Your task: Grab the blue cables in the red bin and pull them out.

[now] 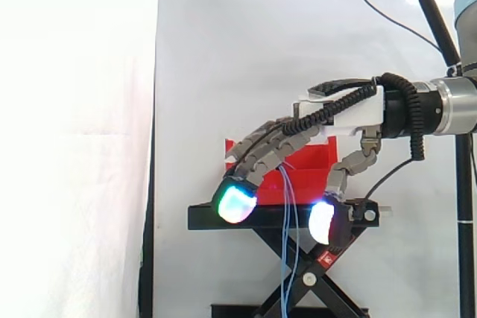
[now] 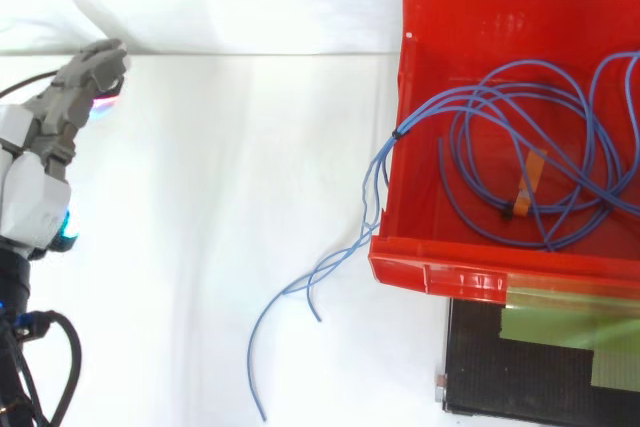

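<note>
Hanging vertically over red bin (image 1: 309,178) rim: blue cables (image 1: 286,252).

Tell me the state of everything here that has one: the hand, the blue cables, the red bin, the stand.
hand: open, fingers relaxed, holding nothing, well apart from the cables.
blue cables: mostly coiled in the bin, some ends draped over its wall, hanging loose outside.
red bin: upright on the stand, open-topped, cables inside.
black stand: scissor legs raised, carrying the bin.
</note>
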`<action>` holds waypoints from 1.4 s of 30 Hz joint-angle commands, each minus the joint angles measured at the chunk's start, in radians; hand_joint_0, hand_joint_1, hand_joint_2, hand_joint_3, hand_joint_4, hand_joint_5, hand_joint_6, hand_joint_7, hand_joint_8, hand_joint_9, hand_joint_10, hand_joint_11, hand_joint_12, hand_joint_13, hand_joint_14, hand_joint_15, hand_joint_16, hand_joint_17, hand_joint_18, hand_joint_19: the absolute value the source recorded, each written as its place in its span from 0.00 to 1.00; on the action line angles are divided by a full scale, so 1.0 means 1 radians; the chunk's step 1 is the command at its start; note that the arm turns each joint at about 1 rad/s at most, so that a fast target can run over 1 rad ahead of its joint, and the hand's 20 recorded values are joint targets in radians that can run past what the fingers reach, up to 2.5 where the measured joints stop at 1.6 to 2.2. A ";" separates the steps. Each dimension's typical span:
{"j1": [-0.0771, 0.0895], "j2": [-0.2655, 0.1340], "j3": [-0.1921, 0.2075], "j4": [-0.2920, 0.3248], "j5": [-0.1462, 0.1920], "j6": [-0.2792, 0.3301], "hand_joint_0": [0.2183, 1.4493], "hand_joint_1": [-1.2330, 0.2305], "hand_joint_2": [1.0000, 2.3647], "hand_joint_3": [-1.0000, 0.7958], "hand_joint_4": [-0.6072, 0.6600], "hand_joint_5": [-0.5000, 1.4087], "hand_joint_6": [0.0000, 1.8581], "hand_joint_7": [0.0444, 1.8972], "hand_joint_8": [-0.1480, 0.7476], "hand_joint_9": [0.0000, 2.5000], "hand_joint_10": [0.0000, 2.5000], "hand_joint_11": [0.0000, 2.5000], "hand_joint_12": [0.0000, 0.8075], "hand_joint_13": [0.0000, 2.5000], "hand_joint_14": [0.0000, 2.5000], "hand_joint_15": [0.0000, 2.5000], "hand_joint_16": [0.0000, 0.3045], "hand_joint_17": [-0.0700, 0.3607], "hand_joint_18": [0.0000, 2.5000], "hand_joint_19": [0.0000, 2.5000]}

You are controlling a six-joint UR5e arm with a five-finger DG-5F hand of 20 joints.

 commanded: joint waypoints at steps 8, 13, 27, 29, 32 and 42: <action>0.003 -0.015 0.000 0.061 0.006 0.005 0.32 0.21 0.00 0.00 0.67 0.58 0.01 0.19 0.48 0.23 0.01 0.14 0.47 0.13 0.00 0.12 0.18 0.45 0.08 0.17; -0.005 -0.044 0.000 0.054 0.000 0.007 0.30 0.21 0.00 0.00 0.68 0.59 0.01 0.19 0.49 0.23 0.01 0.14 0.48 0.13 0.00 0.12 0.18 0.45 0.08 0.17; -0.040 -0.098 0.003 0.052 -0.057 0.041 0.31 0.21 0.00 0.00 0.68 0.61 0.01 0.20 0.49 0.24 0.01 0.14 0.48 0.14 0.00 0.12 0.18 0.45 0.09 0.17; -0.049 -0.098 0.017 0.034 -0.057 0.045 0.31 0.21 0.00 0.00 0.68 0.61 0.01 0.20 0.49 0.23 0.01 0.15 0.48 0.13 0.00 0.12 0.18 0.45 0.09 0.17; -0.061 -0.098 0.037 -0.025 -0.063 0.045 0.31 0.21 0.00 0.00 0.68 0.61 0.01 0.20 0.48 0.23 0.01 0.14 0.47 0.13 0.00 0.11 0.18 0.45 0.09 0.17; -0.092 -0.098 0.039 -0.072 -0.085 -0.015 0.31 0.20 0.00 0.00 0.67 0.61 0.01 0.20 0.48 0.20 0.01 0.16 0.47 0.11 0.00 0.12 0.18 0.45 0.08 0.17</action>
